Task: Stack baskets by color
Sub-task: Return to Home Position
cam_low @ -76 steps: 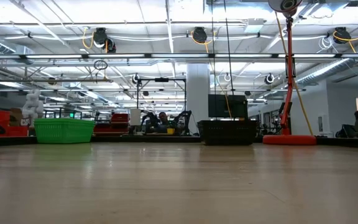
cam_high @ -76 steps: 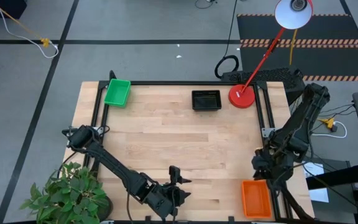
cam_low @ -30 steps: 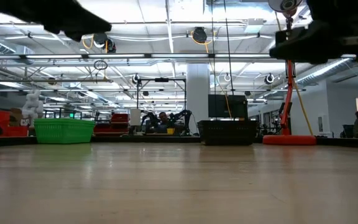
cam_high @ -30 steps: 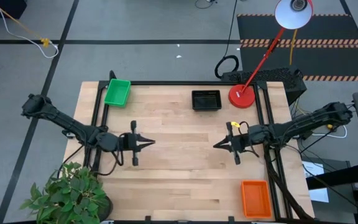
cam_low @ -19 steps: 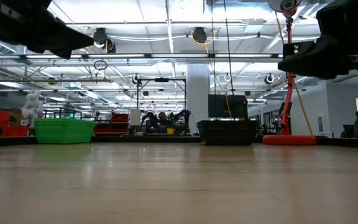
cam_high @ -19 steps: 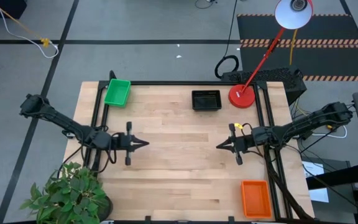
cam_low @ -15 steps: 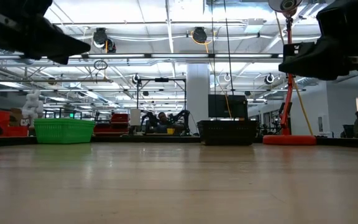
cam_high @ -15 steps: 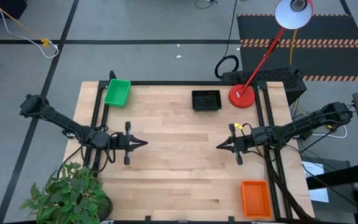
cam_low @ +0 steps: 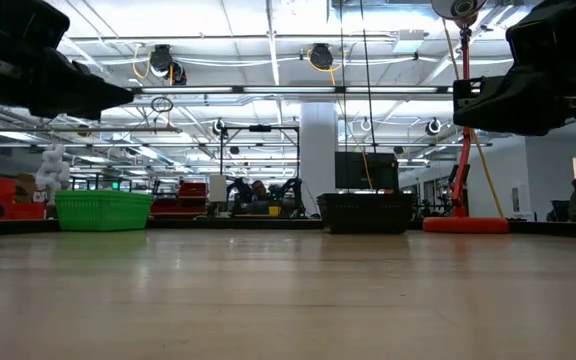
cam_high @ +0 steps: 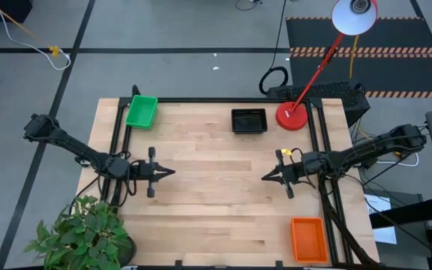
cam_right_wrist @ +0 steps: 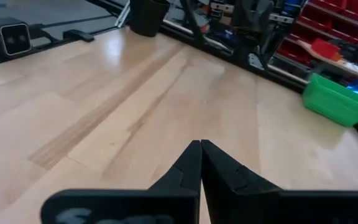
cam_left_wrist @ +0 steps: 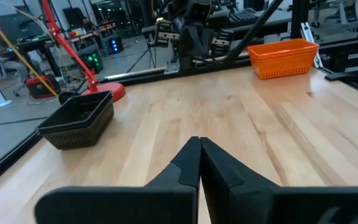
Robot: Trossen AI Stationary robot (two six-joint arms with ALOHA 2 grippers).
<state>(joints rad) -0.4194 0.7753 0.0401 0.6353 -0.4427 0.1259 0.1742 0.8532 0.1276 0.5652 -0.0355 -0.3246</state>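
Three basket piles rest bottom down on the wooden table. The green basket (cam_high: 142, 111) sits in the far left corner, the black basket (cam_high: 248, 121) at the far edge's middle, and the orange basket (cam_high: 308, 239) in the near right corner. How many baskets each pile holds I cannot tell. My left gripper (cam_high: 172, 172) hangs shut above the table's left half and points level toward the right. Facing it above the right half is my right gripper (cam_high: 263, 178), also shut. Both hold nothing. The left wrist view shows the black basket (cam_left_wrist: 79, 121) and the orange basket (cam_left_wrist: 283, 58). The right wrist view shows the green basket (cam_right_wrist: 339, 99).
A red round lamp base (cam_high: 292, 116) stands right of the black basket, its stem slanting up past the far right corner. A potted plant (cam_high: 81, 232) sits off the table's near left corner. Bare wood lies between the two grippers.
My left gripper has drawn back toward the table's left edge and sunk lower, now shut and level. My right gripper has kept about the same height and is now shut. The baskets have not moved.
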